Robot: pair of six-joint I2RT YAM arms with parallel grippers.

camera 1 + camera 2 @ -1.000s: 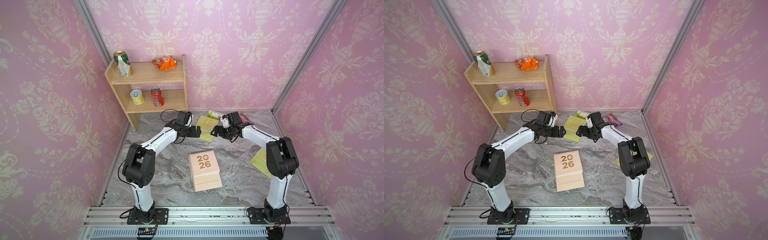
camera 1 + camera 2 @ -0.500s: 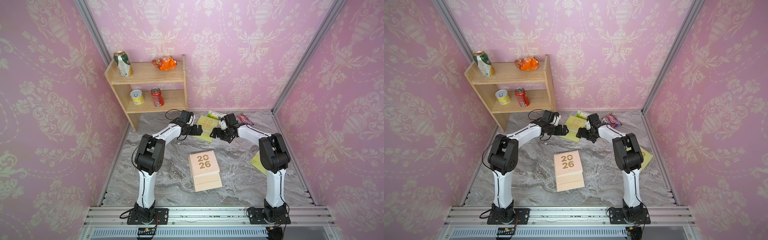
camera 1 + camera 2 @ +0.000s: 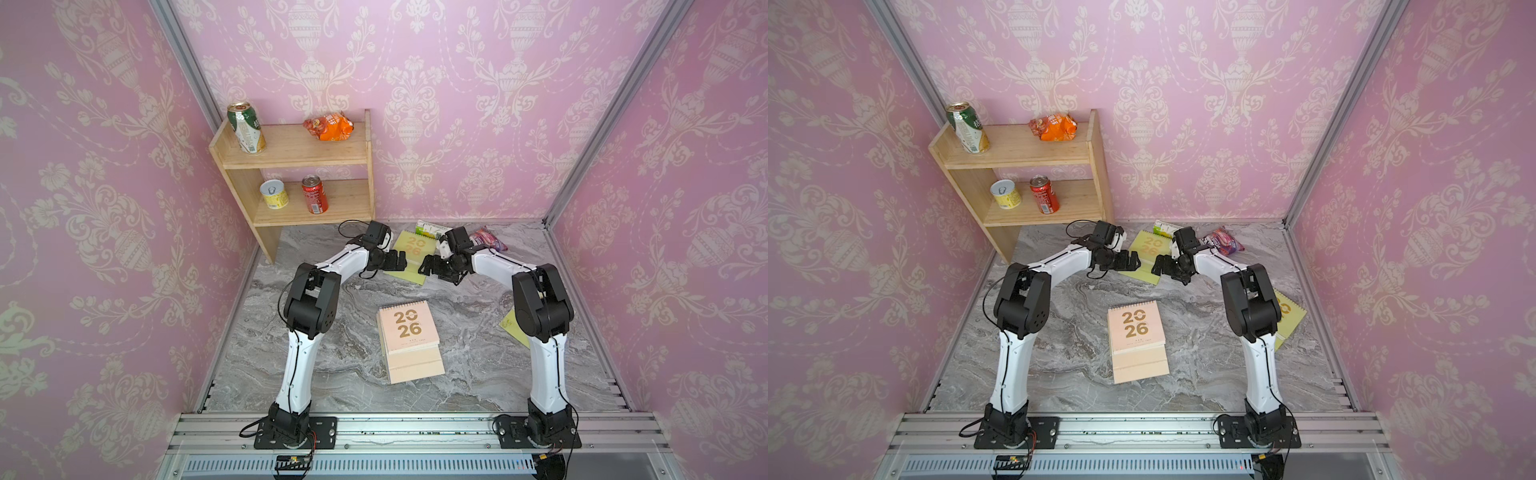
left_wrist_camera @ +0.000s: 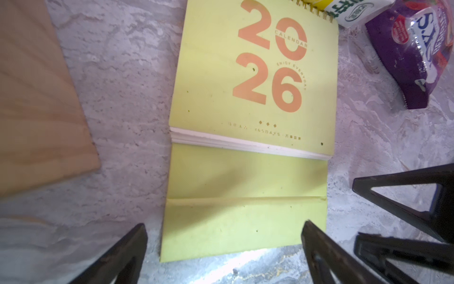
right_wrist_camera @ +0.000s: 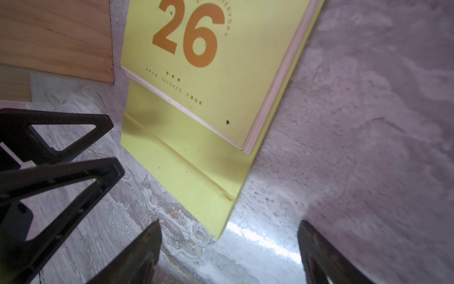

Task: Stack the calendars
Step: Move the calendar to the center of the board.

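Now the left gripper (image 4: 223, 226) and right gripper (image 5: 229, 223), fingers apart and empty, flank the flat yellow-green spiral-bound calendar (image 4: 208, 110). It is probably light and stiff; pinch its thin base flap.

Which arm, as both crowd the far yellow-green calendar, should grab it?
Left, probably: the left gripper stands open, squarely astride an edge of the yellow-green calendar; the right gripper meets only a corner.

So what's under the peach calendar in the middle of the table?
Under the peach calendar, layered edges show along one side and a peach flap juts out toward the robot. Whatever else lies beneath is covered.
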